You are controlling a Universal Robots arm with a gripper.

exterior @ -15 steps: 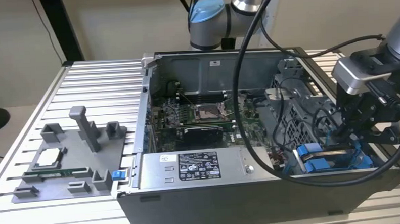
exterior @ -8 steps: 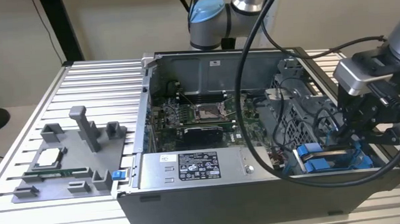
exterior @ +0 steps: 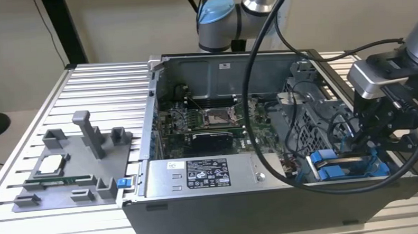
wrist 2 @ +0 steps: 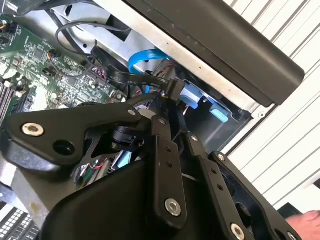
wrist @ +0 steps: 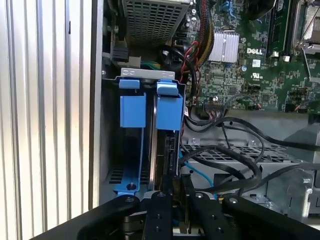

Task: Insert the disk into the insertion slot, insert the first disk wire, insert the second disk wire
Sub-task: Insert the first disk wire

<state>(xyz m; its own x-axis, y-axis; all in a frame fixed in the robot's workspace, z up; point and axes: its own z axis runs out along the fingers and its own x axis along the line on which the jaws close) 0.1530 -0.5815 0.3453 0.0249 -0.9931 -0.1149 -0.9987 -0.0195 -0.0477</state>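
The disk (wrist: 165, 145) stands edge-on inside the insertion slot (wrist: 114, 175), its blue frame tab (wrist: 169, 107) beside a second blue tab (wrist: 132, 107). In the exterior view the same blue tabs (exterior: 331, 165) sit at the case's front right corner. My gripper (exterior: 364, 150) reaches down into that corner. In the second wrist view my gripper (wrist 2: 172, 105) is shut on the black plug of a disk wire (wrist 2: 117, 75), right at the disk's blue frame (wrist 2: 192, 95). A light blue wire (wrist 2: 145, 56) loops just behind. In the first wrist view my gripper (wrist: 176, 189) lines up with the disk's edge.
The open computer case (exterior: 151, 98) lies on a slatted metal table (exterior: 95, 90). It holds a green motherboard (exterior: 209, 119) and a grey labelled power-supply box (exterior: 197, 175). Black cables (wrist: 235, 155) cross the drive cage. A grey fixture (exterior: 70, 170) sits at the exterior view's left. A fingertip (wrist 2: 305, 220) shows by the gripper.
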